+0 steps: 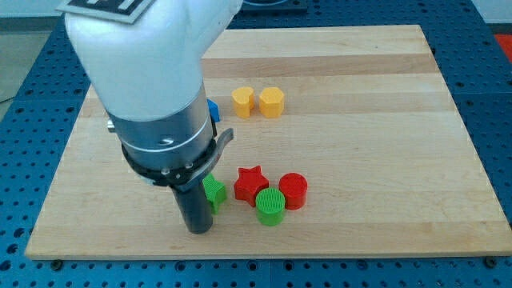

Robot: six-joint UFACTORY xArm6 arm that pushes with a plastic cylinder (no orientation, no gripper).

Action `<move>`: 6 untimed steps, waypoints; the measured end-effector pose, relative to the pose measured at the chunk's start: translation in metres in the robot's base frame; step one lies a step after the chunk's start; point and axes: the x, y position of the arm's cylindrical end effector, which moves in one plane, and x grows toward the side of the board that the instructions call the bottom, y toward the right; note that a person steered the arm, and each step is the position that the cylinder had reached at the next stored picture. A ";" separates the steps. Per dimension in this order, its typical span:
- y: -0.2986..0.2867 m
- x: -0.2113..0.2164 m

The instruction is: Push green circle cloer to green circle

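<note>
My tip (198, 230) is a bare rod with no pincer to spread or press together, so it holds nothing. It stands near the board's (384, 120) bottom edge. The green circle (270, 206) lies toward the view's right of my tip and a little up, touching the red star (250, 184) and the red circle (293, 190). A second green block (214, 193), shape unclear and partly hidden, sits just above my tip. The circle is round, so it has no long axis or heading.

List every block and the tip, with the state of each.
my tip: on the board, touching the green block's left side
green block: partly hidden, shape unclear
green circle: flat, touching red star
red star: flat
red circle: flat
yellow blocks: side by side
blue block: mostly hidden
</note>
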 end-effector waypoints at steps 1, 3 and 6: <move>0.022 0.018; 0.126 0.023; 0.048 -0.029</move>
